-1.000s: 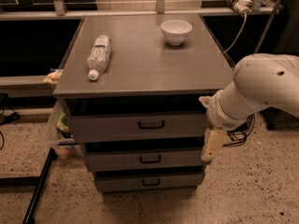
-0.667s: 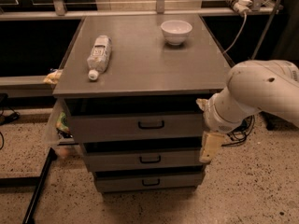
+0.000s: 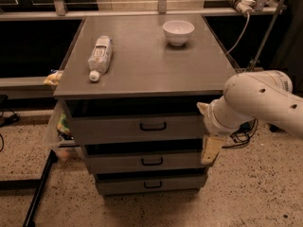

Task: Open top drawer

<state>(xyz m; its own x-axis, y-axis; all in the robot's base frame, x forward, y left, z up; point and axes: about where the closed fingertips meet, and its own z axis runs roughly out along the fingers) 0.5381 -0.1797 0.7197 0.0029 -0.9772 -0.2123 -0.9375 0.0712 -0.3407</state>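
The top drawer (image 3: 109, 128) is the widest grey metal front, just under the cabinet top, with a small black loop handle (image 3: 153, 126) at its centre. It looks closed or nearly so, with a dark gap above it. My gripper (image 3: 209, 136) hangs from the white arm (image 3: 258, 100) at the cabinet's right front corner. It is level with the top drawer front, to the right of the handle and apart from it. The two shorter drawers, the middle one (image 3: 147, 161) and the bottom one (image 3: 151, 184), sit below.
A plastic bottle (image 3: 100, 56) lies on the grey cabinet top (image 3: 147, 65), and a white bowl (image 3: 178, 31) stands at its back. Cables (image 3: 241, 136) hang right of the cabinet. A black pole (image 3: 40, 190) and a plastic bag (image 3: 59, 126) are at the left.
The arm and gripper have shifted a little to the left, closer to the cabinet's right front corner. The drawers, bottle and bowl have not moved.
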